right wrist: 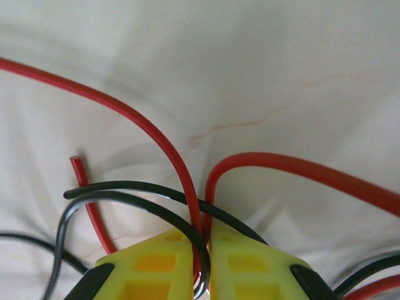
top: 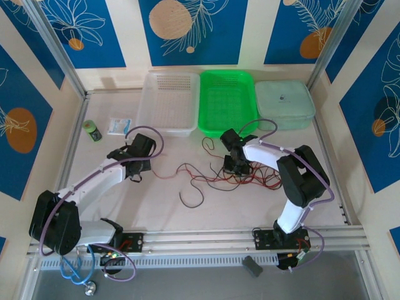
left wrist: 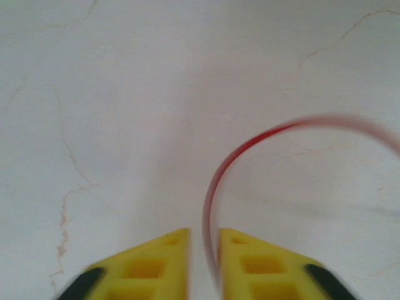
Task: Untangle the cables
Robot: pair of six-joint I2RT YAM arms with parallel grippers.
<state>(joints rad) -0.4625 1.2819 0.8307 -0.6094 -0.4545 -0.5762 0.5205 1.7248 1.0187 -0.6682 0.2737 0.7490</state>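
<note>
The cables [top: 209, 178] are thin red and black wires lying loosely spread across the middle of the table. My right gripper [top: 236, 167] stands over their right part. In the right wrist view it [right wrist: 201, 230] is shut on two red wires [right wrist: 156, 137] and a black wire [right wrist: 125, 187] that cross between its yellow fingers. My left gripper [top: 134, 172] is at the left end of the wires. In the left wrist view its jaws [left wrist: 204, 232] stand a little apart, and one blurred red wire [left wrist: 250, 140] runs through the gap close to the right finger.
Along the back stand a clear tray [top: 167, 103], a green basket [top: 227, 100] and a pale lidded box [top: 284, 105]. A small green bottle [top: 92, 130] and a white packet [top: 119, 125] lie at the back left. A blue cable [top: 75, 265] coils by the left base.
</note>
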